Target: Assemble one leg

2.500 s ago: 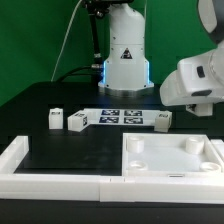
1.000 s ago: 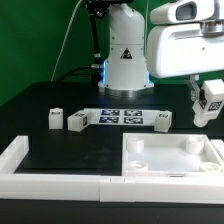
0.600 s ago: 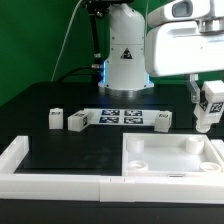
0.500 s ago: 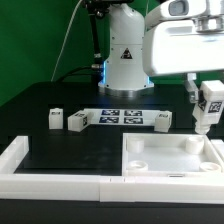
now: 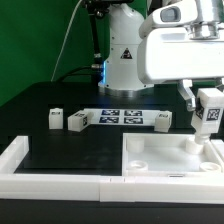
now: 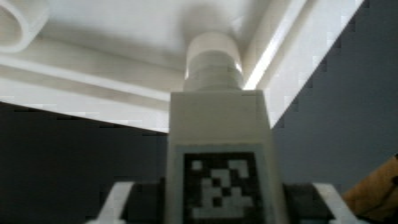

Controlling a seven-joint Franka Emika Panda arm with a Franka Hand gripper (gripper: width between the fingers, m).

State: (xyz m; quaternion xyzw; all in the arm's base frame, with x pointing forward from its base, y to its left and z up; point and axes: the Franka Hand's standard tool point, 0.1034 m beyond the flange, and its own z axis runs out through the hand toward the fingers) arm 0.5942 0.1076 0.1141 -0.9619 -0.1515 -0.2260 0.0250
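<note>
**A:** Where's the leg (image 5: 209, 118)?

**B:** At the right edge of the exterior frame, clamped in the gripper (image 5: 204, 104), whose fingers are closed on its upper part. The marker faces the camera.

**A:** And its long axis?

**B:** Near upright. It runs straight down out of the fingers, and the lower end points at the near right corner of the large white panel (image 5: 160, 165).

**A:** Is it touching?

**B:** I can't tell. I'd judge the next move is a straight descent along that axis, so tip and corner must line up.
</note>
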